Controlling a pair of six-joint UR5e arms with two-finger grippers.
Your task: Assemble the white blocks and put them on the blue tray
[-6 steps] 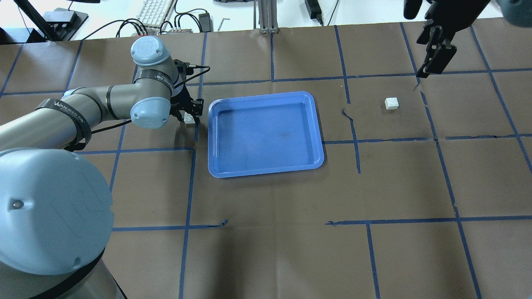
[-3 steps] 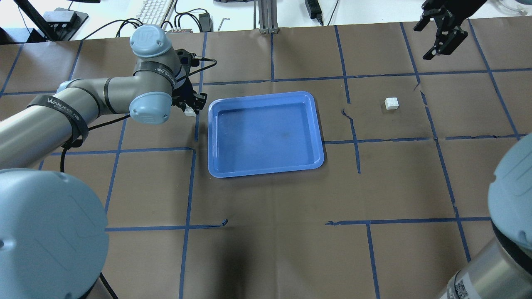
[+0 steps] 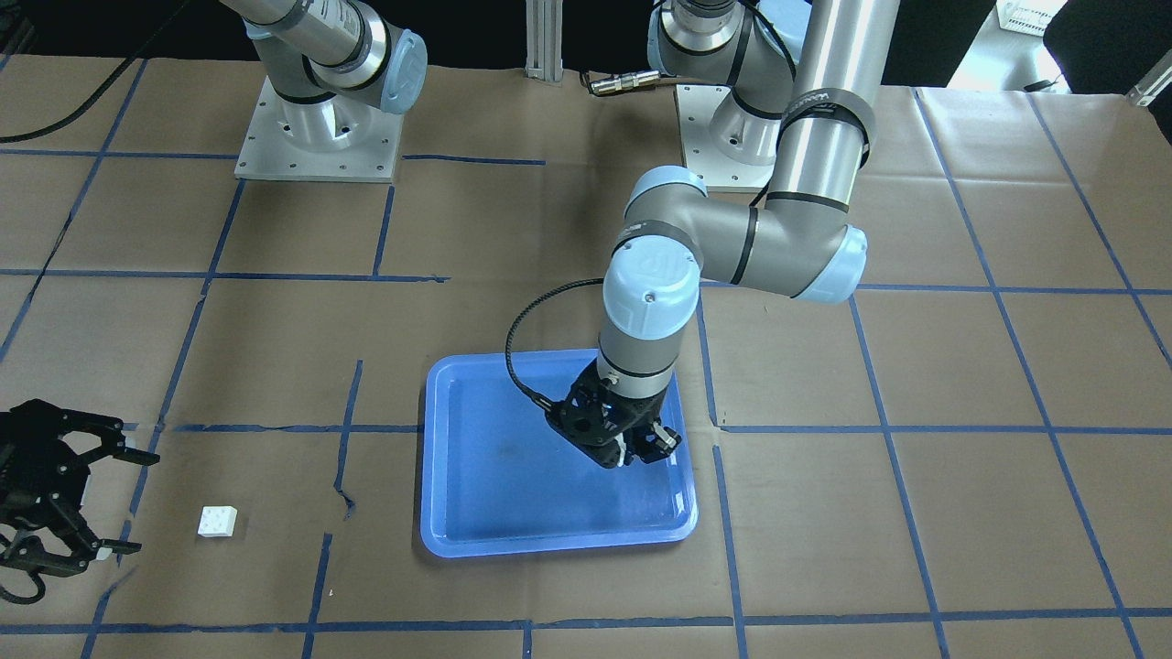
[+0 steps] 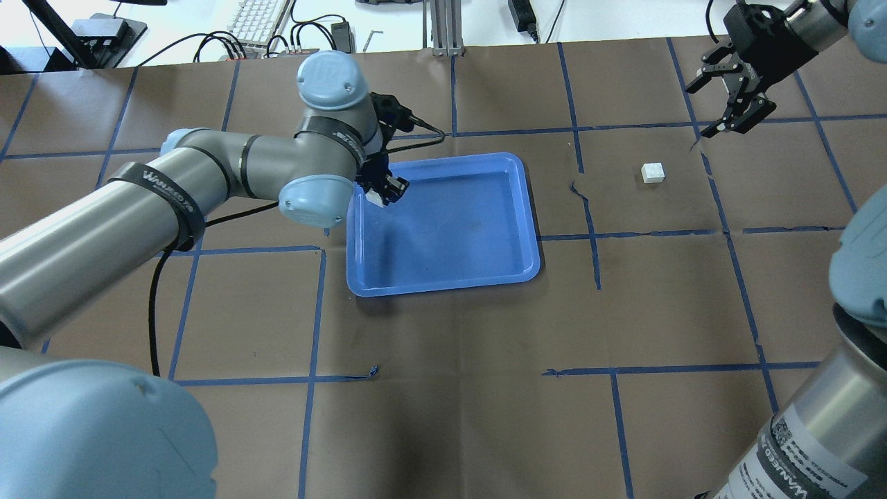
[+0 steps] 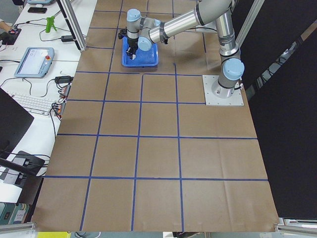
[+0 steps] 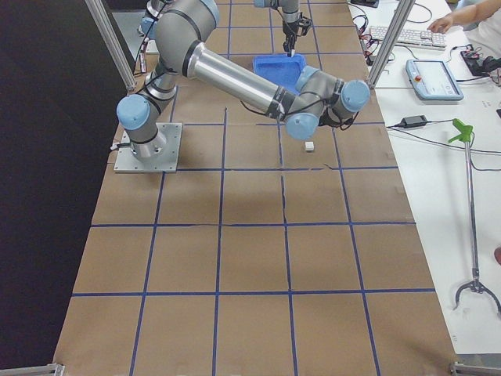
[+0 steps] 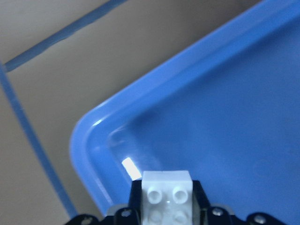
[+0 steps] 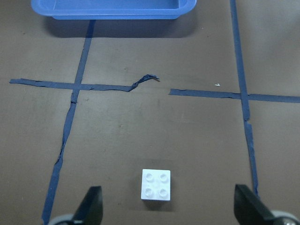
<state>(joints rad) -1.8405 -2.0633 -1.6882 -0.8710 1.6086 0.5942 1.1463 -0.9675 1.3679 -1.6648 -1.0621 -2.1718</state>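
In the front-facing view, the left gripper (image 3: 632, 448) is seen lowered over the blue tray (image 3: 494, 494), near the tray's corner on the view's right. A sliver of the held white block (image 3: 623, 450) is clamped between its fingers. At the left edge, the right gripper (image 3: 110, 494) is held with its fingers spread wide. The loose white block (image 3: 217, 521) lies studs up on the brown worktop (image 3: 824, 513) just beside it and well apart from the tray.

In the overhead view, the held white block (image 4: 375, 198) is seen gripped over the tray's far left corner, inside the rim. The loose white block (image 4: 653, 172) rests on the worktop to the right of the tray. The right gripper (image 4: 696, 111) is parted beyond it, not touching it.

In the left side view, the left arm is stretched out to the blue tray (image 5: 148, 62) far down the worktop; the block cannot be made out.

In the right side view, the loose white block (image 6: 310, 146) is seen on the worktop below the near arm's wrist.

In the left wrist view, the held white block (image 7: 167, 187) is pinched from both sides, studs toward the camera, above the tray's rounded corner (image 7: 93, 126).

In the right wrist view, the loose white block (image 8: 156, 184) is framed between the two separated fingers (image 8: 91, 204), with blue tape lines (image 8: 241, 70) and the tray's edge beyond.
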